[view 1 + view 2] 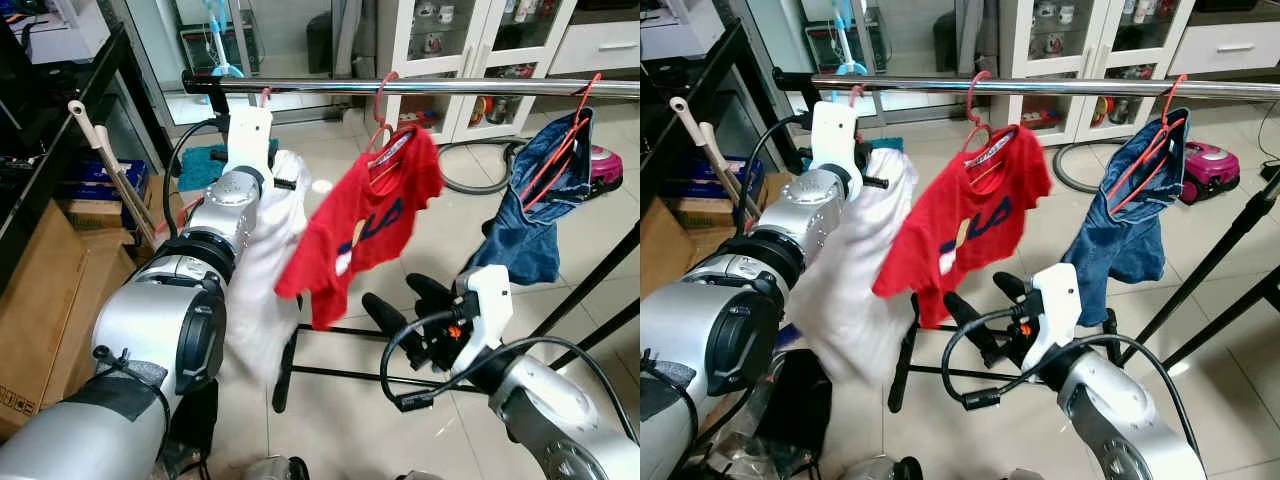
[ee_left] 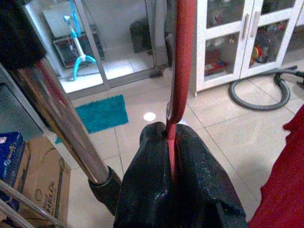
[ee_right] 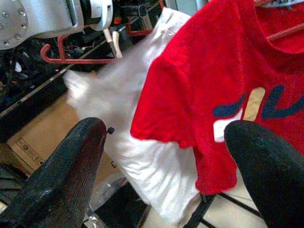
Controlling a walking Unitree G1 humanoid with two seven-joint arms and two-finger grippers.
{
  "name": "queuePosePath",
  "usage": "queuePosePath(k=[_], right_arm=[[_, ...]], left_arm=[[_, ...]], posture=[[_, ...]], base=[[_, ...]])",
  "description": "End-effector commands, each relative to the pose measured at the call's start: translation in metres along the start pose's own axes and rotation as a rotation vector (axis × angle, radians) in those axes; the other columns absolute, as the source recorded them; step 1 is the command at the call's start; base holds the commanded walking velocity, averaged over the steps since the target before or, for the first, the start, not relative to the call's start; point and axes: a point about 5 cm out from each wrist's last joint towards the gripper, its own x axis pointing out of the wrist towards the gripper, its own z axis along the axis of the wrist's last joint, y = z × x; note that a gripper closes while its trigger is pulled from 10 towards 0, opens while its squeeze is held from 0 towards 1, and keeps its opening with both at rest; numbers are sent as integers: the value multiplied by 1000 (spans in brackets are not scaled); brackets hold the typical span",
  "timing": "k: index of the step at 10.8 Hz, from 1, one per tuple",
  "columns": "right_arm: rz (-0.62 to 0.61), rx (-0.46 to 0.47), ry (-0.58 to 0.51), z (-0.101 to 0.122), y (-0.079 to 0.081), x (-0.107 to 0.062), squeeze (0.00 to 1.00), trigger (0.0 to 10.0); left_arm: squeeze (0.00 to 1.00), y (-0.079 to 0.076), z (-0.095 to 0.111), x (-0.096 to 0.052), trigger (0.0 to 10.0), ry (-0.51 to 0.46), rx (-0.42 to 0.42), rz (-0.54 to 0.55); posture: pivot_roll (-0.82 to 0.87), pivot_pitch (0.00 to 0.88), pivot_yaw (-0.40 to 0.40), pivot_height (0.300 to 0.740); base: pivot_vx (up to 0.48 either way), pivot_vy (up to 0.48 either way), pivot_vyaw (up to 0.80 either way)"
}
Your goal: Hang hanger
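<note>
Left gripper (image 2: 173,178) was closed on the red hanger (image 2: 183,61) carrying the white garment (image 1: 855,290), held up at the chrome rail (image 1: 420,87). If it let go before the hook sat over the rail, the garment could fall. Right gripper (image 1: 405,305) stood open, empty, below the red shirt (image 1: 370,220)

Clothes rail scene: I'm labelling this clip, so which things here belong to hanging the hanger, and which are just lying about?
Job:
left gripper, shut on red hanger
white garment on it
metal rail

Lying about:
red shirt
denim piece
vacuum hose
cardboard box
teal mat
right gripper, open, idle
</note>
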Motion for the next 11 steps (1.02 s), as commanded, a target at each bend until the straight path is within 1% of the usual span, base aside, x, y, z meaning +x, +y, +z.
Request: queuePosePath(k=[1,2,3,4,5,6,7,8,9,10,11], right_arm=[[-1,-3,0,2,3,-1,0,10000],[-3,-2,-2,2,3,-1,0,10000],[-15,3,-13,2,4,0,0,10000],[-26,14,-30,0,5,3,0,10000],[-19,21,-31,-1,6,6,0,10000],[-4,27,-34,-2,5,12,0,10000],[19,19,-34,0,3,18,0,10000],[29,6,-34,1,-1,23,0,10000],[37,-2,-36,4,-4,26,0,10000],[49,-15,-34,6,-8,30,0,10000],[57,-24,-34,7,-10,33,0,10000]], left_arm=[[0,1,3,0,10000,-1,14,-2],[0,0,4,0,10000,-12,-3,4],[0,-1,11,1,10000,-67,-58,10],[0,-8,13,-1,10000,-134,-113,-23],[0,-12,7,-3,10000,-152,-166,-45],[0,-18,-11,-9,10000,-167,-235,-59],[0,-17,-26,-22,10000,-223,-266,-23],[0,-9,-25,-31,10000,-295,-312,43],[0,-1,-21,-39,10000,-354,-328,115],[0,4,-12,-48,10000,-416,-323,163],[0,5,-1,-58,10000,-468,-325,175]], posture=[[-276,76,134,740],[-277,74,139,740],[-272,65,149,740],[-249,50,150,740],[-219,36,148,740],[-190,22,139,740],[-166,11,127,740],[-146,0,111,740],[-130,0,95,740],[-115,0,73,740],[-106,0,58,740]], base=[[0,0,0],[0,0,0],[0,0,0],[0,0,0],[0,0,0],[0,0,0],[0,0,0],[0,0,0],[0,0,0],[0,0,0],[0,0,0]])
